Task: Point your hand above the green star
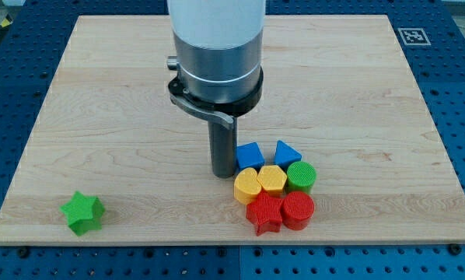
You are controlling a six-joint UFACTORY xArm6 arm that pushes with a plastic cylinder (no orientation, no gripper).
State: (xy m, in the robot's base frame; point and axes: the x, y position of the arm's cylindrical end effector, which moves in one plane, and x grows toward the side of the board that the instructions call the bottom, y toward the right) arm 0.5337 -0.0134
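The green star (pixel 82 211) lies alone near the board's bottom left corner. My tip (pixel 222 173) is the lower end of the dark rod near the board's middle, far to the right of the green star and a little above it in the view. The tip stands just left of a blue cube (pixel 249 155) and above-left of a yellow heart-shaped block (pixel 247 185).
A tight cluster sits right of the tip: a blue triangle (pixel 286 152), a yellow hexagon (pixel 272 180), a green cylinder (pixel 301 176), a red star (pixel 265 213) and a red cylinder (pixel 298 210). The wooden board (pixel 100 93) lies on a blue perforated table.
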